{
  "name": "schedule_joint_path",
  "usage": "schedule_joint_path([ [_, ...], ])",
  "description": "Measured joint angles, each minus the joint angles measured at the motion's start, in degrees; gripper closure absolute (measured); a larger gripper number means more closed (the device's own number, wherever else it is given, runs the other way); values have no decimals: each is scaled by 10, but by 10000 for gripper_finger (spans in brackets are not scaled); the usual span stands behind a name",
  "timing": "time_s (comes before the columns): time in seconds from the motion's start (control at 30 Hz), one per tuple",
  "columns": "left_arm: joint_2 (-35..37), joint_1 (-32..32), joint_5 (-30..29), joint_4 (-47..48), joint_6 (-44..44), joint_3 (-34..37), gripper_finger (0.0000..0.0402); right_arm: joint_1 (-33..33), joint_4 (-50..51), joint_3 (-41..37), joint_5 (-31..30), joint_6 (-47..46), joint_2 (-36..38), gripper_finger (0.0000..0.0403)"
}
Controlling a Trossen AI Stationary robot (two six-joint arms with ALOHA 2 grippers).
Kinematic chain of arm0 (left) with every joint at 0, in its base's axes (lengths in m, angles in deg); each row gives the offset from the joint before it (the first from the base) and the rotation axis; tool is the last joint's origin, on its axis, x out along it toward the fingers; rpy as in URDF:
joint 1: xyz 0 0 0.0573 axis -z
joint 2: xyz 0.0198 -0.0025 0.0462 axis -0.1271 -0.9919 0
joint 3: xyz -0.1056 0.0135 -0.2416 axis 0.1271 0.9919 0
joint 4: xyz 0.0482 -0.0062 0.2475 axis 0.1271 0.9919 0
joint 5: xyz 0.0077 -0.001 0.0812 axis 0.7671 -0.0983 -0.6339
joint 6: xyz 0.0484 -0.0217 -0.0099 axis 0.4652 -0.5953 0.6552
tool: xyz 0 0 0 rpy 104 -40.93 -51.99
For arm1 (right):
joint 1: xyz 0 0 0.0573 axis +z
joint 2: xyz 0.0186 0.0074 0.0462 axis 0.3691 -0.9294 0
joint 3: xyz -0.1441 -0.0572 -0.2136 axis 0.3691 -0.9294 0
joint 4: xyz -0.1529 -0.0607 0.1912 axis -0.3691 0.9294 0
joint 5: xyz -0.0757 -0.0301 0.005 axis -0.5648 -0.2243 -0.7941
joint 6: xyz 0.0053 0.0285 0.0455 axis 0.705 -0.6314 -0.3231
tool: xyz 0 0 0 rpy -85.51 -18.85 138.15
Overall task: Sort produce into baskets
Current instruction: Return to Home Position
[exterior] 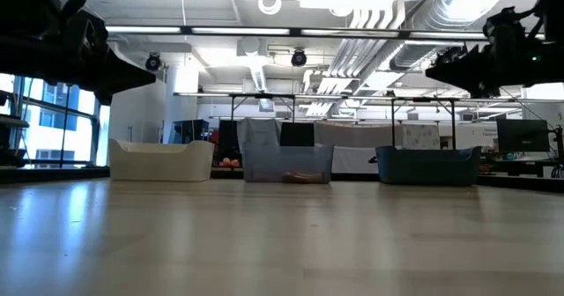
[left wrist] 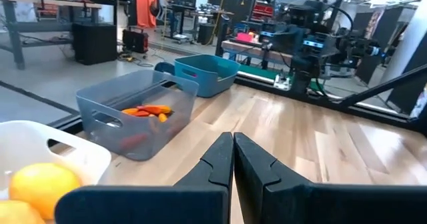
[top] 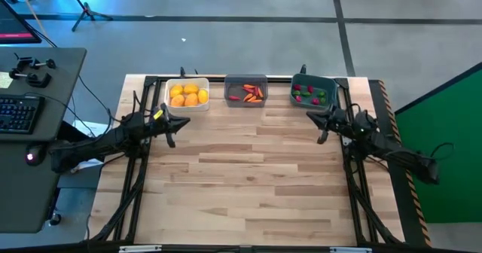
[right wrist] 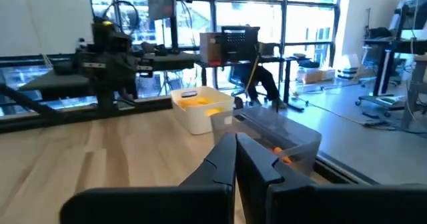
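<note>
Left pincer [top: 175, 130] of mine hangs over the table's left side, just short of the white bin [top: 187, 108]. My right pincer [top: 322, 126] hangs likewise near the teal bin [top: 314, 78]. From overhead I cannot read either pair of fingers. Three bins line the far edge: round yellow-orange fruits [top: 188, 95] fill the white bin, slim orange-red pieces [top: 251, 94] lie in the grey bin [top: 246, 78] between, and red and green bits [top: 309, 94] sit in the teal bin. Bare boards of the wooden table [top: 248, 185] run wide between my arms and out to the near edge. At table height my arms are dark masses cut off by the upper corners. The white bin [exterior: 161, 160] and teal bin [exterior: 428, 166] hide their loads, and only a dim orange smudge shows through the grey bin [exterior: 288, 162]. My left wrist camera shows my fingers [left wrist: 220, 161] pressed together on nothing. It cuts off the white bin [left wrist: 73, 154] at a corner and shows the grey bin [left wrist: 107, 121] plainly, while the teal bin [left wrist: 200, 77] hides its inside. My right wrist camera shows my fingers [right wrist: 223, 161] together too, empty, with the grey bin [right wrist: 293, 141] partly behind them and the white bin [right wrist: 193, 121] beyond.
</note>
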Motion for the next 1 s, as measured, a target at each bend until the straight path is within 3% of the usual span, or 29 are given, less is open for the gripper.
schedule_joint_path([
  [0.1,1,-5,0,0,9,0,401,31,63,1,-33,-1,46,403],
  [0.73,-2,-12,0,0,21,0,401,64,69,0,-32,12,-5,403],
  [1.0,-2,-12,0,0,-19,0,401,64,69,0,-32,12,-5,403],
])
